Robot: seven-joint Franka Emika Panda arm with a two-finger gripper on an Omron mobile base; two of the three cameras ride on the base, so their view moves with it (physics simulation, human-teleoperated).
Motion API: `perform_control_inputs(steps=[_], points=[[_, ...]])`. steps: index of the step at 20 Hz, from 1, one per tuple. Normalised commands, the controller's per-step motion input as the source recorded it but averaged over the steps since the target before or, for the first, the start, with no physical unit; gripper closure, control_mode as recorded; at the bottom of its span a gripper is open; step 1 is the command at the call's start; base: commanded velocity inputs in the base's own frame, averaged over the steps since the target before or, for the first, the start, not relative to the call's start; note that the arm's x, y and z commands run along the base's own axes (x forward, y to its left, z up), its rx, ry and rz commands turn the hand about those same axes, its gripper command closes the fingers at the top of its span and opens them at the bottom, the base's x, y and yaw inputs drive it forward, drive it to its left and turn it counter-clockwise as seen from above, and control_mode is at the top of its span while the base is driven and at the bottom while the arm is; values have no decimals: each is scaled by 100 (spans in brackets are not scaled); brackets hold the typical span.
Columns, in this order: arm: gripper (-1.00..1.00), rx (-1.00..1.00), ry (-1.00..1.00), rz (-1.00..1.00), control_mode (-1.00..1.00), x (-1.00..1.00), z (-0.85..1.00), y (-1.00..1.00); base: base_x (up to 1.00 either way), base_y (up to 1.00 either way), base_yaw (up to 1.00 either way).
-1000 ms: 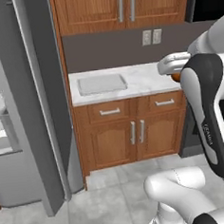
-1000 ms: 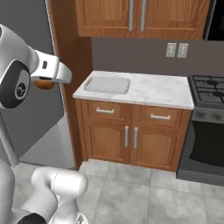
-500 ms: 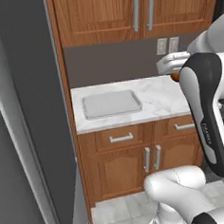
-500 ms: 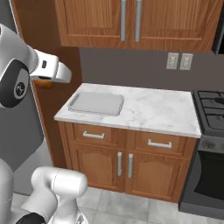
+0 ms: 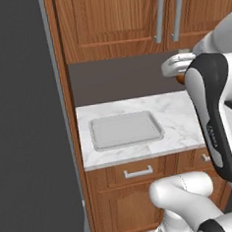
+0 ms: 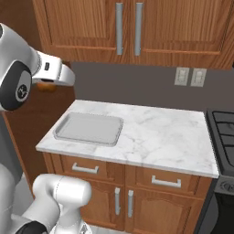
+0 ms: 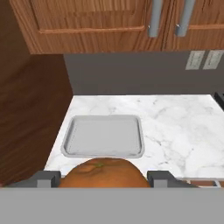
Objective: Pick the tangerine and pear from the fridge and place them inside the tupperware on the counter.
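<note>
My gripper point(image 7: 104, 179) is shut on the tangerine point(image 7: 104, 174), a round orange fruit that sits between the two fingertips point(image 7: 48, 178). A sliver of the tangerine point(image 5: 180, 78) peeks out by the hand in the left base view, and the tangerine point(image 6: 45, 85) shows under the wrist in the right base view. The hand hovers in the air short of the counter point(image 7: 175, 122). The tupperware point(image 7: 103, 135), a shallow light grey tray, lies empty on the counter's left part point(image 5: 125, 129) point(image 6: 89, 129). The fridge's dark grey side point(image 5: 24, 120) stands at the left. The pear is out of view.
Brown wall cabinets with metal handles point(image 6: 128, 27) hang over the counter. A wooden side panel point(image 7: 30, 118) borders its left end. Two wall outlets point(image 6: 189, 77) sit on the grey backsplash. A black stove point(image 6: 224, 132) adjoins on the right. Drawers point(image 6: 84, 169) lie below.
Both base views have shifted and grown: the base has driven closer to the counter, and the fridge interior has left the picture. The tangerine stays in the gripper.
</note>
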Motion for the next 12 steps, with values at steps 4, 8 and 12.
perform_control_inputs(steps=[4, 8, 12], points=[[100, 0, 0, 0, -100, 0, -22, 0, 2, 0, 0], [100, 0, 0, 0, -100, 1, -86, 0, 0, 0, 0], [100, 0, 5, 0, -100, 20, -78, 0, 0, 0, 0]])
